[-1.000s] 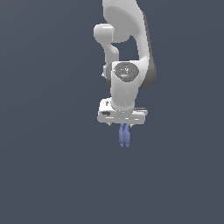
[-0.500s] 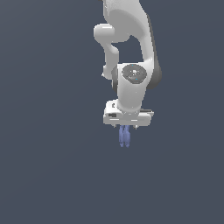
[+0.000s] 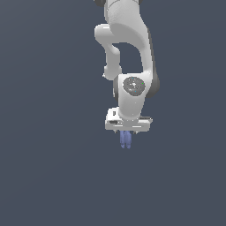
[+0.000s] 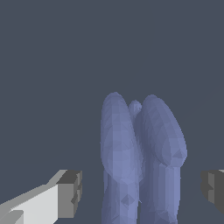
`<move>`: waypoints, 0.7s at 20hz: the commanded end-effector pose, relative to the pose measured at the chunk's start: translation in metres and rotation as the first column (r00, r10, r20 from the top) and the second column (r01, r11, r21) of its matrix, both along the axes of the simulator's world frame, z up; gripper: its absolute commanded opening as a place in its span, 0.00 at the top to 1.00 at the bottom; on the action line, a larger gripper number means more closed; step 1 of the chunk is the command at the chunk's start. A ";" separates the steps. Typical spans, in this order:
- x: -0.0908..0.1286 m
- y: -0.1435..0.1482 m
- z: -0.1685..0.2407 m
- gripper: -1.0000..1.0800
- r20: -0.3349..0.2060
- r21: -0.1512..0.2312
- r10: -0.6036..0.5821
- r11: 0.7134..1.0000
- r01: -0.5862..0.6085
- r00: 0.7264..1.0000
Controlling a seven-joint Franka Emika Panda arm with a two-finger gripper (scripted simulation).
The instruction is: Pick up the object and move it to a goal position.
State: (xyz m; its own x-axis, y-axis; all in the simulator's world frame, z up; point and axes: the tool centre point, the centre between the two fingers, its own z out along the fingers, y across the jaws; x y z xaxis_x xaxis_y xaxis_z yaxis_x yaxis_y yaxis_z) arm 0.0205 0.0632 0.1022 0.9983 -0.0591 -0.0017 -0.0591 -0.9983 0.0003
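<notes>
The object (image 3: 126, 141) is a small periwinkle-blue thing of narrow rounded lobes side by side. In the exterior view it pokes out just below the white gripper (image 3: 127, 133), which points down over it. The wrist view shows the object (image 4: 140, 148) standing between the two grey fingertips (image 4: 70, 194), with a gap on each side. The gripper (image 4: 141, 192) is open and straddles the object without touching it. The object's upper part is hidden behind the hand in the exterior view.
The white-and-grey arm (image 3: 130, 57) rises above the gripper towards the top of the exterior view. All around is a plain dark blue-grey surface (image 3: 44, 176) with no other things showing.
The gripper has come down over the object, so less of the blue lobes shows below the hand. The object itself has stayed put.
</notes>
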 end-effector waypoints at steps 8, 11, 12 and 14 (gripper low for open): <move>0.002 0.000 -0.007 1.00 0.001 0.000 0.000 1.000 0.000 1.000; 0.002 0.000 -0.007 1.00 0.001 0.000 0.000 1.000 0.000 1.000; 0.002 0.000 -0.007 1.00 0.001 0.000 0.000 1.000 0.000 1.000; 0.002 0.000 -0.007 1.00 0.001 0.000 0.000 1.000 0.000 1.000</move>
State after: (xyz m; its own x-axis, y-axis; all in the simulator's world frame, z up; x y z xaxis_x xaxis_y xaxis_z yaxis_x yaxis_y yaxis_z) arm 0.0221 0.0636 0.0953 0.9982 -0.0593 -0.0006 -0.0593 -0.9982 0.0001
